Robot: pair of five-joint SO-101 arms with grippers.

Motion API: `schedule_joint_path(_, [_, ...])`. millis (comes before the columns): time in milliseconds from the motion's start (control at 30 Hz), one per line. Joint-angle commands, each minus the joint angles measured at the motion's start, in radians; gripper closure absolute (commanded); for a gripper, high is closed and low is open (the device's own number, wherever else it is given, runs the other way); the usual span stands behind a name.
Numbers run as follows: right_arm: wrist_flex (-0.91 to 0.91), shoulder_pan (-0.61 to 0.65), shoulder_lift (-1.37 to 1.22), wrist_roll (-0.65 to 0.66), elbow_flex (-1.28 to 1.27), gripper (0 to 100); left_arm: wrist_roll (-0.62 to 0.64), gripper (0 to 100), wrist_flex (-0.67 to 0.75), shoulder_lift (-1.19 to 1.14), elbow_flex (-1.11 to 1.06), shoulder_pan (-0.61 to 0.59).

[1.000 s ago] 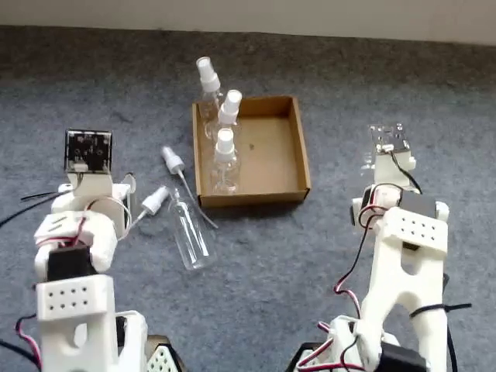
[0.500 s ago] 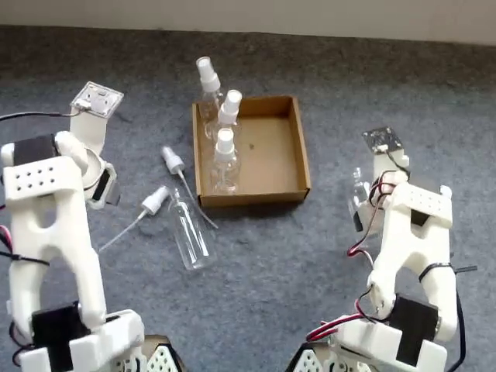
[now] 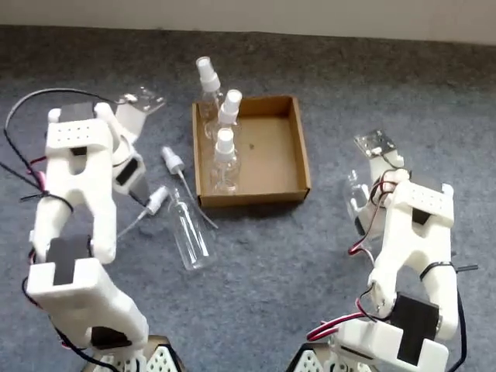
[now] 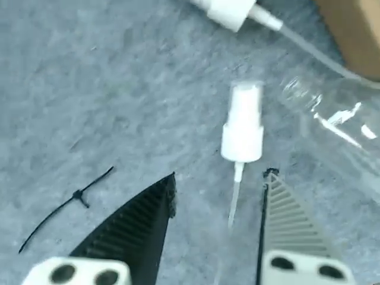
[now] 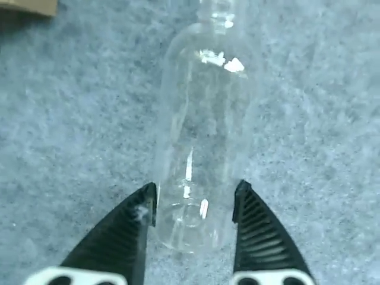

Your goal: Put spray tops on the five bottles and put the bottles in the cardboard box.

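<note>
At the far left, a black zip tie [image 4: 65, 205] is lying loose on the grey carpet [image 3: 310, 256]. The left gripper [image 4: 221, 174] is hanging just over a loose spray top [image 4: 242, 133], its jaws standing apart with the top's thin dip tube running between them. A second spray top [image 3: 172, 161] is lying just beyond it, and an uncapped bottle [image 3: 190, 229] is lying on its side right beside both.

The cardboard box [image 3: 298, 147] is sitting mid-table. 2 capped bottles [image 3: 225, 159] are standing in its left side. A 3rd capped bottle [image 3: 208, 81] is standing at its far-left corner, inside or outside I cannot tell.

To the right, another open bottle [image 5: 202, 148] is lying on the carpet, and the right gripper [image 5: 196, 186] is straddling its base, jaws apart on either side and not yet pressing.

The risks, as I am judging them:
- If the left jaws close on the tube instead of the cap, the tube could bend or the top flick away.
- The round, slick bottle on the right could roll or squirt out if pinched so near its end.
- Either arm could nudge the neighbouring pieces.
</note>
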State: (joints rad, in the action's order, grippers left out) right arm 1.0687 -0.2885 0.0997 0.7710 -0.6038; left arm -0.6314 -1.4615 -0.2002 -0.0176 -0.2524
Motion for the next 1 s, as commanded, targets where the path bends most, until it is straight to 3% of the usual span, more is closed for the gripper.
schedule_joint_path(0, [0.033, -0.013, -0.016, 0.009, -0.004, 89.4, 0.009, 78, 0.0, -0.071, 0.096, 0.117])
schedule_joint_path(333, [0.038, -0.013, -0.016, 0.011, -0.004, 89.4, 0.04, 78, 0.094, -0.266, 0.173, 0.13])
schedule_joint_path(467, [0.038, -0.013, -0.016, 0.011, -0.004, 89.4, 0.038, 83, 0.094, -0.294, 0.173, 0.127])
schedule_joint_path(733, [0.047, -0.016, -0.013, 0.009, -0.002, 88.9, 0.04, 94, 0.087, -0.286, 0.191, 0.093])
schedule_joint_path(967, [0.211, -0.016, -0.013, 0.005, 0.044, 88.8, 0.086, 94, 0.081, -0.17, 0.237, 0.024])
